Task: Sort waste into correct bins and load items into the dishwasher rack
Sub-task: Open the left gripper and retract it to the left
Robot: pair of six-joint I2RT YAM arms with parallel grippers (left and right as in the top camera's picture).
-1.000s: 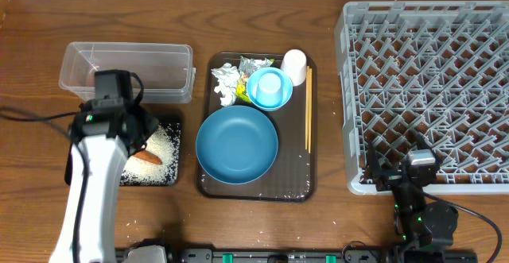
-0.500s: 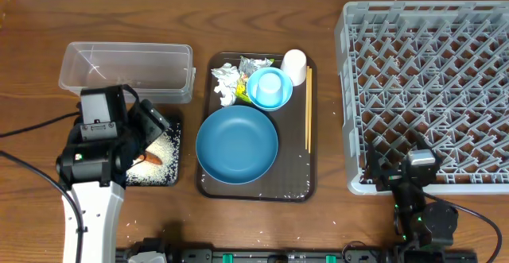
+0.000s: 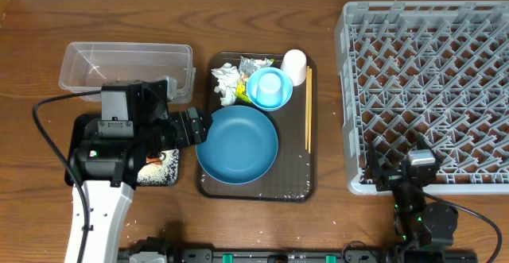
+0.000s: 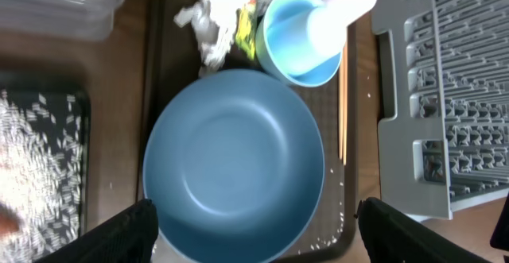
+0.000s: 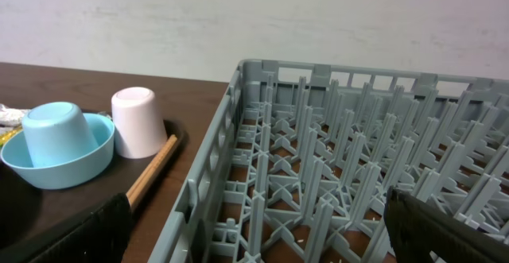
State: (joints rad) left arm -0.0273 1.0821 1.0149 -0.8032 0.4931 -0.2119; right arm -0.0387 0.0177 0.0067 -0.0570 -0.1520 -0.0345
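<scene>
My left gripper (image 3: 196, 126) hangs open over the left rim of the large blue bowl (image 3: 237, 144), nothing between its fingers. In the left wrist view the gripper (image 4: 258, 239) straddles the bowl (image 4: 235, 164) from above. On the same brown tray lie the small light-blue bowl (image 3: 269, 88), white cup (image 3: 295, 64), chopsticks (image 3: 308, 108), crumpled paper (image 3: 225, 83) and foil wrapper (image 3: 254, 63). Rice and the carrot (image 3: 151, 165) lie in the black tray (image 3: 169, 175). The clear tub (image 3: 127, 68) stands behind it. My right gripper (image 5: 258, 239) stays open at the front left corner of the rack (image 3: 429, 88).
The brown serving tray (image 3: 258, 190) holds scattered rice grains round the big bowl. Loose grains also dot the table by the black tray. My left arm's body covers much of the black tray. The rack's wall (image 5: 215, 160) rises right beside the chopsticks (image 5: 151, 172).
My left arm swung right, from above the black tray to the big blue bowl's left rim, and its jaws opened wide. The carrot stays in the black tray. The right arm has not moved.
</scene>
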